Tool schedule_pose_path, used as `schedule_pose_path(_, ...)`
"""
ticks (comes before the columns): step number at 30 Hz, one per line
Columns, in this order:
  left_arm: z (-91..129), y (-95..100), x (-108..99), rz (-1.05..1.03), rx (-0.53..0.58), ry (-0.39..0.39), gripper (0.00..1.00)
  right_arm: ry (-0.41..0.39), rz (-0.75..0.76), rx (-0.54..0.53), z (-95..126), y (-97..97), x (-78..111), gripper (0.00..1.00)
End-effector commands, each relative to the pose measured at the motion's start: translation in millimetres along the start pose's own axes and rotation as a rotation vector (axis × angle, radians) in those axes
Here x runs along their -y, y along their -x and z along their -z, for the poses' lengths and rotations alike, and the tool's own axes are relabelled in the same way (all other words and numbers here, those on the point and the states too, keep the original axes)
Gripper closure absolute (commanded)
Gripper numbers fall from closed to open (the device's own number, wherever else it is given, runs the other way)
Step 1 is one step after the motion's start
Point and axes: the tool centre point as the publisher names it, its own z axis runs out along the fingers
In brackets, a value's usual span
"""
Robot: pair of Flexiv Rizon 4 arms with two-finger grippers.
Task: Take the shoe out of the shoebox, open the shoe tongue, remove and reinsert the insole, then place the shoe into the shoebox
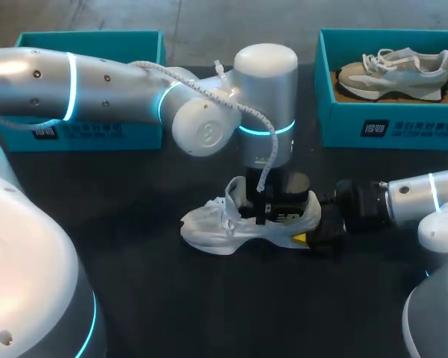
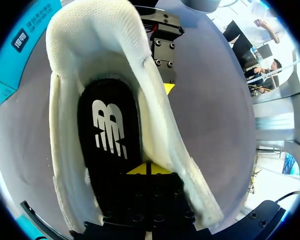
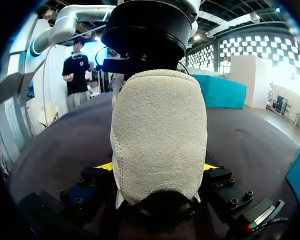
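Much of my left pincer (image 2: 147, 168) is hidden. From the head view my left arm (image 1: 97, 86) stands over the shoe (image 1: 246, 222) and its wrist covers the opening. From its own wrist view I see its yellow end low inside the shoe, right at the black insole (image 2: 107, 130), but I cannot tell whether it has hold of anything.

My right pincer (image 3: 157, 167) is clamped on the shoe's heel, one yellow fingertip (image 3: 104, 166) pressed to each side, spread only as wide as the heel. From that wrist view the fuzzy heel fills what lies ahead, so the toe and the opening are hidden behind it.

The shoe stands upright on its sole on the table (image 1: 172, 298). Its long axis runs straight out from my right pincer, heel in the grip and toe pointing away from it, past my left pincer.

The left wrist view shows the insole, which seems to lie flat in the shoe. The head view shows the first shoebox (image 1: 127, 136), well beyond my left pincer and largely covered by my left arm. It also shows the second shoebox (image 1: 336, 112), well apart from my right pincer, with a beige shoe (image 1: 392, 74) lying in it.
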Motion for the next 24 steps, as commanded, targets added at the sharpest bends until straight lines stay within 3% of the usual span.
schedule_pose_path(1,-4,-1.8,-8,-0.003,0.04,-0.013,1.0,-0.004,0.0,0.0,0,-0.7,-3.5,1.0)
schedule_pose_path(24,6,5.1,-7,0.006,0.12,-0.036,0.98,-0.004,0.0,0.0,0,-0.7,-3.5,1.0)
